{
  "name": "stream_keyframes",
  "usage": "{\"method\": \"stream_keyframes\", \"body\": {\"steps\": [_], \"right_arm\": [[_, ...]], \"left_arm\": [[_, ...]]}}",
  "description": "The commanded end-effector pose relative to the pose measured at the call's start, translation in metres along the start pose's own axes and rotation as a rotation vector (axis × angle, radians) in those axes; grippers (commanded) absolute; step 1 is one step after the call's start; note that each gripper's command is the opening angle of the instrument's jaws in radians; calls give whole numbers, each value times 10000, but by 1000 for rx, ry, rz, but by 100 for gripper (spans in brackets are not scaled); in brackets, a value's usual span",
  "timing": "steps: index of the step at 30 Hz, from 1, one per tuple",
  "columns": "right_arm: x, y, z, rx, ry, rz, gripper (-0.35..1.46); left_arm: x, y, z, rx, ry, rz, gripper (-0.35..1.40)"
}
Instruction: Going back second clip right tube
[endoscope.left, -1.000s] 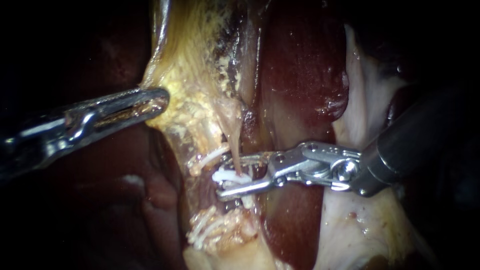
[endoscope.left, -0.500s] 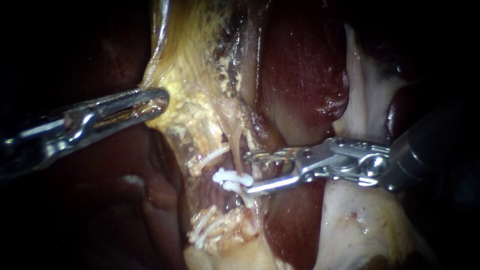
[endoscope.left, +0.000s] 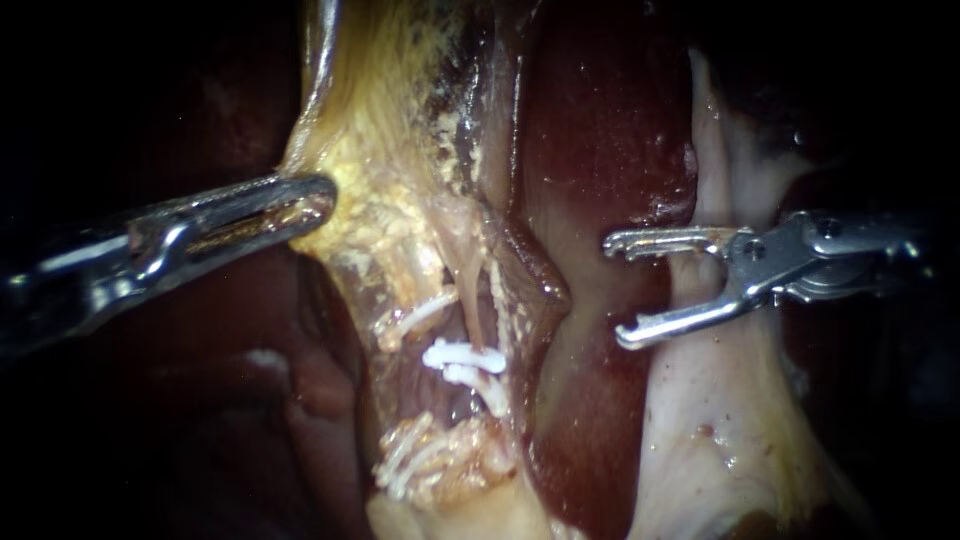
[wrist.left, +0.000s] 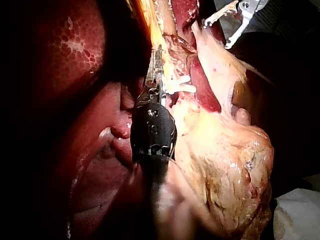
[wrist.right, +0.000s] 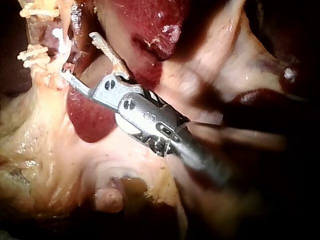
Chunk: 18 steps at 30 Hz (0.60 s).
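Two white clips (endoscope.left: 465, 360) sit close together across a thin tan tube (endoscope.left: 474, 300) in the middle of the dissected tissue. My right instrument (endoscope.left: 615, 292) hangs well to the right of them, over dark red liver (endoscope.left: 600, 150), its jaws open and empty. The right wrist view shows those open jaws (wrist.right: 77, 55) a short way from the clips (wrist.right: 60, 40). My left instrument (endoscope.left: 305, 205) comes in from the left, jaws shut on the yellowish gallbladder tissue (endoscope.left: 370, 200) and holding it taut. In the left wrist view its jaws (wrist.left: 157, 65) grip the same tissue beside a clip (wrist.left: 180, 85).
Another white clip (endoscope.left: 420, 312) lies higher on the left strand, and a cluster of white clips (endoscope.left: 420, 455) sits lower down. Pale fatty tissue (endoscope.left: 710, 420) fills the lower right. The right instrument (wrist.left: 227, 22) also shows far ahead in the left wrist view.
My right instrument has drawn back to the right and slightly up, away from the clips, with its jaws spread wide and empty. The clips stay on the tube. The left instrument has not moved.
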Motion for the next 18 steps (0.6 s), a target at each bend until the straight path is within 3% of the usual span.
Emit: {"method": "stream_keyframes", "body": {"steps": [1, 11, 18], "right_arm": [[1, -2, 0, 1, -4, -17, 60], [20, -16, 1, 15, 18, -105, 60], [23, -17, 7, 12, 27, -115, 60]], "left_arm": [[0, 0, 0, 1, 0, 0, -35], [1, 1, 2, 1, 0, 0, -35], [8, 3, 13, -3, -4, -3, -35]]}}
